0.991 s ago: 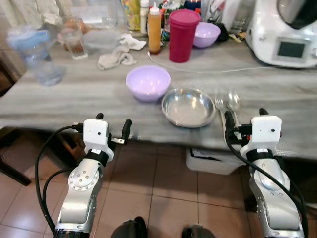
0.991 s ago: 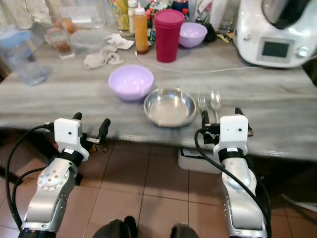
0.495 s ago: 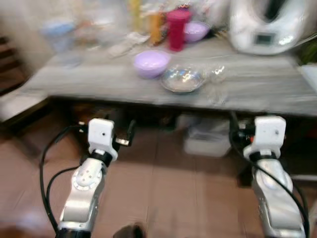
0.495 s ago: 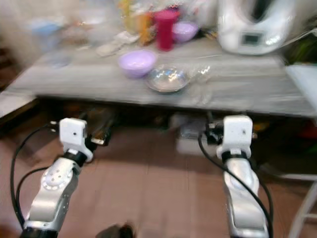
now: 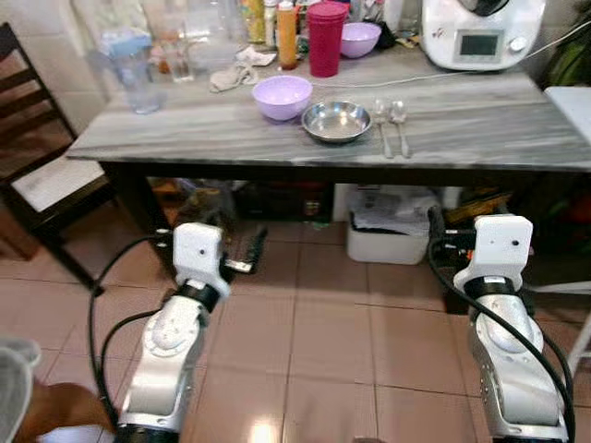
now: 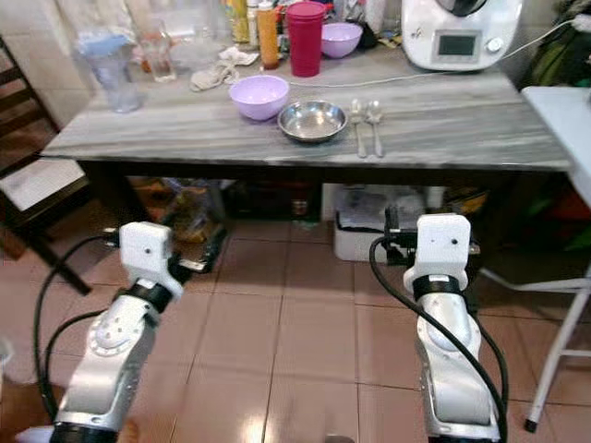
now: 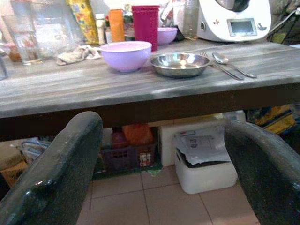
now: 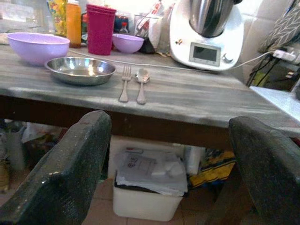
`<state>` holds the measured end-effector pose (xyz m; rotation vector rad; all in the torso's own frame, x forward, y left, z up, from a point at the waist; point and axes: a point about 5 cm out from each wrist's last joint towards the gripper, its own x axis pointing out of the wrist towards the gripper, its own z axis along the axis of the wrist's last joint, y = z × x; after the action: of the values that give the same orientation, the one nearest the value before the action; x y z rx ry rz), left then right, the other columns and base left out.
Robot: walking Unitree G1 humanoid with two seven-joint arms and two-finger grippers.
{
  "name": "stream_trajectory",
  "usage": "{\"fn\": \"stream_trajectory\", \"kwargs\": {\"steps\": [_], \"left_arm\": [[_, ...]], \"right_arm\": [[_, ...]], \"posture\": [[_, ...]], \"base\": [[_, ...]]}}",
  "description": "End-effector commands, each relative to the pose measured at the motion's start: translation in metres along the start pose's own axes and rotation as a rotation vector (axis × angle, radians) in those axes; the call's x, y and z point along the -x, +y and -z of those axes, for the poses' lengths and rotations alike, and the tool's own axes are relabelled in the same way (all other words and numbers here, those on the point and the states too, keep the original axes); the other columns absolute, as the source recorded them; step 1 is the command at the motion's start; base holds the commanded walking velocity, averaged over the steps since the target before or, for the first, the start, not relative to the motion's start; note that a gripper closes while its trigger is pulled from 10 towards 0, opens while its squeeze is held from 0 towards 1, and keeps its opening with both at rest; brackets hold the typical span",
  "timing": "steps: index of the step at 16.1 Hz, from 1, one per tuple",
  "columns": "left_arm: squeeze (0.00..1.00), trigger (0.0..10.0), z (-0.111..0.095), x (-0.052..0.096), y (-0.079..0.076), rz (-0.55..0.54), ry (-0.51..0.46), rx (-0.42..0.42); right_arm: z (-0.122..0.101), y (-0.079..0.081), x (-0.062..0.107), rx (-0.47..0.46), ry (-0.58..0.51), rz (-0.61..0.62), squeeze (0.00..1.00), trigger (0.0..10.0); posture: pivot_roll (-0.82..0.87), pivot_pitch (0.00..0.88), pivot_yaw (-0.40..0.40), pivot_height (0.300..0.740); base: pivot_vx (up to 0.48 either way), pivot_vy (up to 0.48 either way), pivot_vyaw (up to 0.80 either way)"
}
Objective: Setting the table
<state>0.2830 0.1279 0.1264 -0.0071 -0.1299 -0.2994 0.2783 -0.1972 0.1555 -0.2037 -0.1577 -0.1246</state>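
Observation:
A grey wooden table (image 5: 194, 138) stands ahead of me, some way off. On it a light purple bowl (image 5: 283, 96) sits beside a shiny steel dish (image 5: 336, 121). A fork (image 5: 381, 127) and a spoon (image 5: 400, 124) lie side by side just right of the dish. My left gripper (image 7: 161, 187) hangs over the tiled floor, just above table height, open and holding nothing. My right gripper (image 8: 171, 178) is at the same height on the right, open too, with nothing between its fingers (image 8: 70, 168).
At the table's back stand a red tumbler (image 5: 325, 37), an orange bottle (image 5: 287, 32), a second purple bowl (image 5: 359, 39), a white kitchen machine (image 5: 480, 32), a cloth (image 5: 235, 74) and a blue-lidded jug (image 5: 129, 66). A dark chair (image 5: 37, 175) is at left. A white bin (image 5: 392, 235) sits under the table.
The view has drawn back from the table, which now lies farther off with floor between. Both grippers keep their open pose in front of my body.

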Motion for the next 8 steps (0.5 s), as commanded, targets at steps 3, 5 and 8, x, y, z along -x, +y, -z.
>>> {"fn": "stream_trajectory", "kwargs": {"steps": [3,5,8], "left_arm": [[0.00,10.0,-0.0002,-0.0004,-0.0004,0.023,-0.002,0.005],[0.00,10.0,0.0009,0.0008,0.0000,0.026,0.002,0.005],[0.00,10.0,0.0021,0.0015,0.0009,0.030,0.006,0.004]], "right_arm": [[0.0031,0.0012,-0.0001,-0.006,0.017,0.008,0.00,10.0],[0.0035,0.0014,-0.0002,-0.010,0.019,0.008,0.00,10.0],[0.0041,0.0029,0.0000,-0.016,0.020,0.005,0.00,10.0]], "posture": [[-0.25,0.100,0.054,0.740],[-0.24,0.100,0.054,0.740],[-0.24,0.099,0.057,0.740]], "base": [[0.000,0.000,-0.56],[0.000,-0.122,-0.58],[0.000,-0.295,-0.57]]}}
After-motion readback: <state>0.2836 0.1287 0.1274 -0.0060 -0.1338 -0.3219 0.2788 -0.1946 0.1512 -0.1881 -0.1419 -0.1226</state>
